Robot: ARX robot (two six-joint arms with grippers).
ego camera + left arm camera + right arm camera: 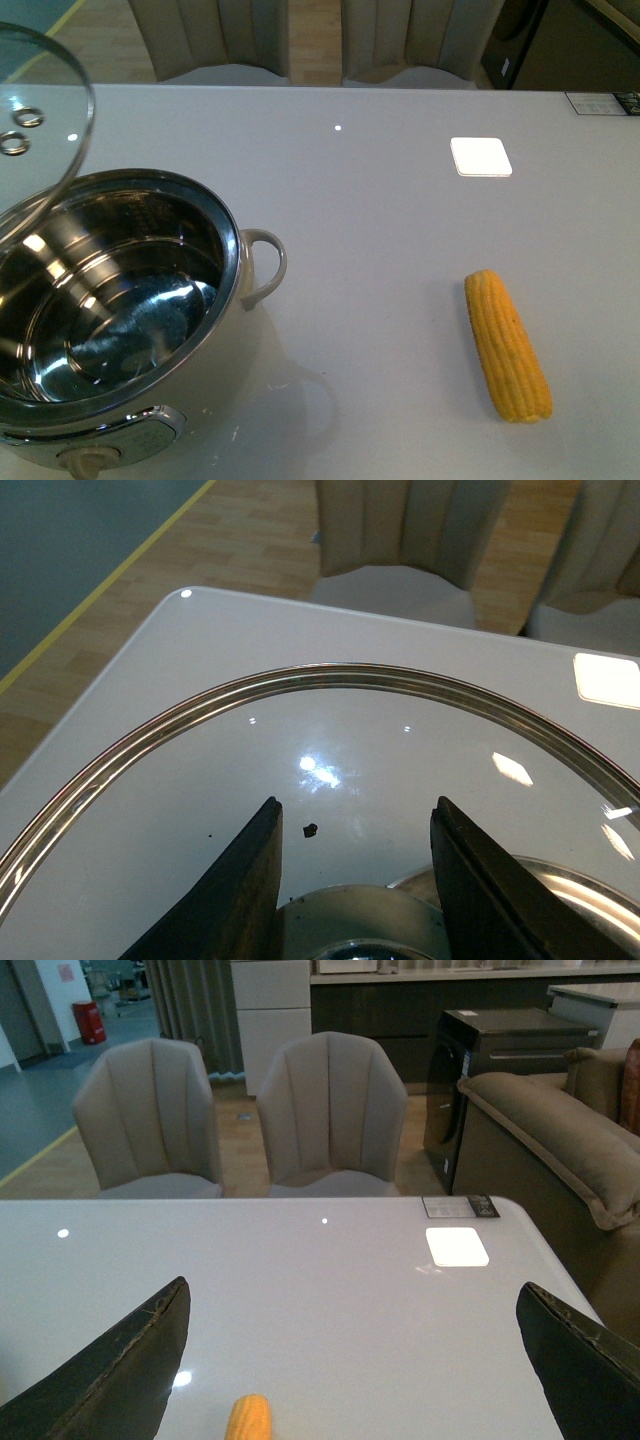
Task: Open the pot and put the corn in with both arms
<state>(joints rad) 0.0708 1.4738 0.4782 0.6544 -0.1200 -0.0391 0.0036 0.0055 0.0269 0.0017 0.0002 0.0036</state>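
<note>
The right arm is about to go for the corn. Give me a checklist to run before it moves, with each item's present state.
1. Pot uncovered: ok, the lid is lifted and tilted at its left.
2. Left gripper holding the lid: ok, fingers flank the knob; firmness cannot tell.
3. Pot interior free: ok, only bare steel shows.
4. Right gripper open: ok, jaws spread wide.
5. Corn lying flat on the table, untouched: ok.
6. Right gripper centred over the corn: cannot tell, only the cob's tip shows.
</note>
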